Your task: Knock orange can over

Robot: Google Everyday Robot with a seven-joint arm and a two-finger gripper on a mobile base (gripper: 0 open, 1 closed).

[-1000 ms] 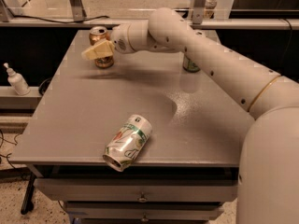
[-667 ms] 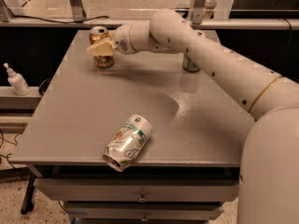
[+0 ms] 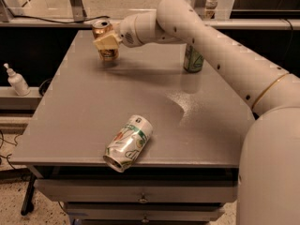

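Single arm (image 3: 234, 60) enters from the lower right, where the broad white shoulder housing (image 3: 272, 172) fills the corner. The long link runs up and left past a tan ring joint (image 3: 269, 86). The elbow (image 3: 176, 13) is bent near top centre. The wrist (image 3: 136, 29) extends roughly level to the left. The cream-coloured gripper (image 3: 107, 42) is at the arm's far left end, against the side of the orange can (image 3: 101, 29).

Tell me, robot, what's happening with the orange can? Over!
Gripper at orange can, far corner of table. Can not down yet. Green can, fallen white can both well clear.
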